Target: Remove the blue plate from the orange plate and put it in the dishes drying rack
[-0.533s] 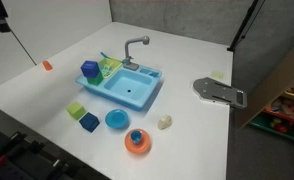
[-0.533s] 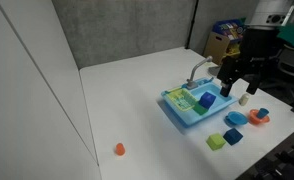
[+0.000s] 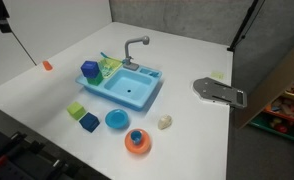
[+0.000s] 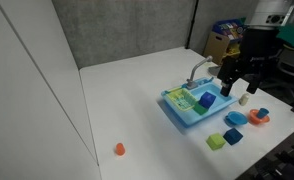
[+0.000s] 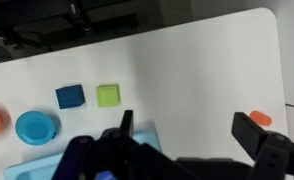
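My fingers (image 5: 126, 126) stand spread wide, gripping nothing, near the toy sink (image 3: 130, 90) (a blue cube (image 3: 89, 70) sits beside its dishes drying rack (image 3: 110, 67)). Well apart on the tabletop (image 3: 187, 55), the blue plate (image 3: 137, 137) rests on the orange plate (image 3: 129, 148).

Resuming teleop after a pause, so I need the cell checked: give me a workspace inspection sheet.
Surface: white tabletop, flat.
Job's things: small round blue plastic plate on flat orange plastic plate; light green slotted drying rack beside a large blue block.
Clutter: light-blue round dish, blue cube, green cube, cream lump, small orange piece, grey metal fixture.
Claw: black claw open, empty, raised by light-blue toy sink.
Cables: thin dark line, unclear what.
Surroundings: grey wall, cardboard box.
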Robot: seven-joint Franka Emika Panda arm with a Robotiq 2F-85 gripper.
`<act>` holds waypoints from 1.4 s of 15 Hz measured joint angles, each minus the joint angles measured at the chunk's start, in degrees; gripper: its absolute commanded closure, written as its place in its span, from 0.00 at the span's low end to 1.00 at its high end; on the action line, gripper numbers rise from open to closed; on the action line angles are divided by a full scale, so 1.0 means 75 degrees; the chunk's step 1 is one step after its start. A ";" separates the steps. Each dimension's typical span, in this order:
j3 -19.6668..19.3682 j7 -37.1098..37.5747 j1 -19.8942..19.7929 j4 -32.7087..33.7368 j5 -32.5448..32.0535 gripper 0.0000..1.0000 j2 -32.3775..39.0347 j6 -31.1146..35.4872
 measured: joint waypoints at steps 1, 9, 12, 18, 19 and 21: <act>-0.0015 0.0002 -0.0009 0.0010 -0.0077 0.00 0.0009 0.0000; -0.0195 0.0325 -0.0270 0.0140 -0.1343 0.00 0.0131 0.0209; -0.0312 0.0434 -0.0391 0.0205 -0.1703 0.00 0.0204 0.0482; -0.0571 0.0829 -0.0721 0.0232 -0.2516 0.00 0.0355 0.1206; -0.0620 0.0938 -0.0783 0.0232 -0.2676 0.00 0.0397 0.1299; -0.0727 0.1142 -0.0901 0.0232 -0.2951 0.00 0.0489 0.1441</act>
